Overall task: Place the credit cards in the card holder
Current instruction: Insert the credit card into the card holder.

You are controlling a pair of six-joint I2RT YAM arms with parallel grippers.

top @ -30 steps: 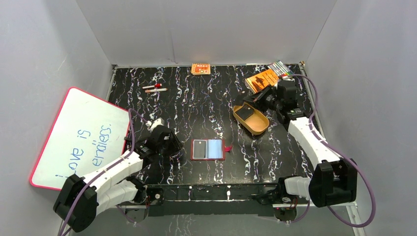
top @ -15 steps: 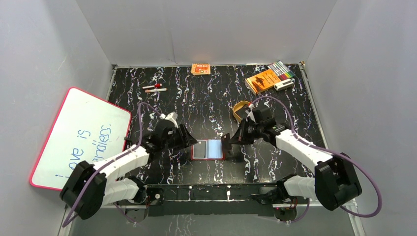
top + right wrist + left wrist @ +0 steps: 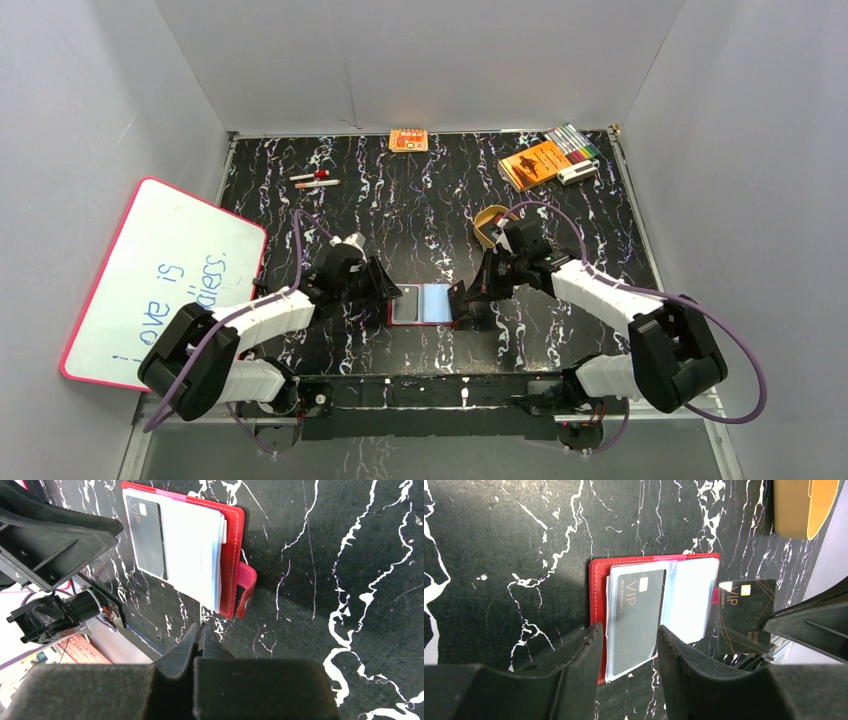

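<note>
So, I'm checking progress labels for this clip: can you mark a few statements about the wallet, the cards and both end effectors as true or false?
1. The card holder lies open on the table. True.
2. One dark card sits in a sleeve of it. True.
3. The right end effector is empty. False: it is shut on a second dark card, held beside the holder's snap-tab side.
4. The left end effector is shut. False: it is open, with its fingers on either side of the sleeved card's near end.
5. The orange booklet lies in the tan tray. False: it lies on the table near the far right corner, apart from the tray.
</note>
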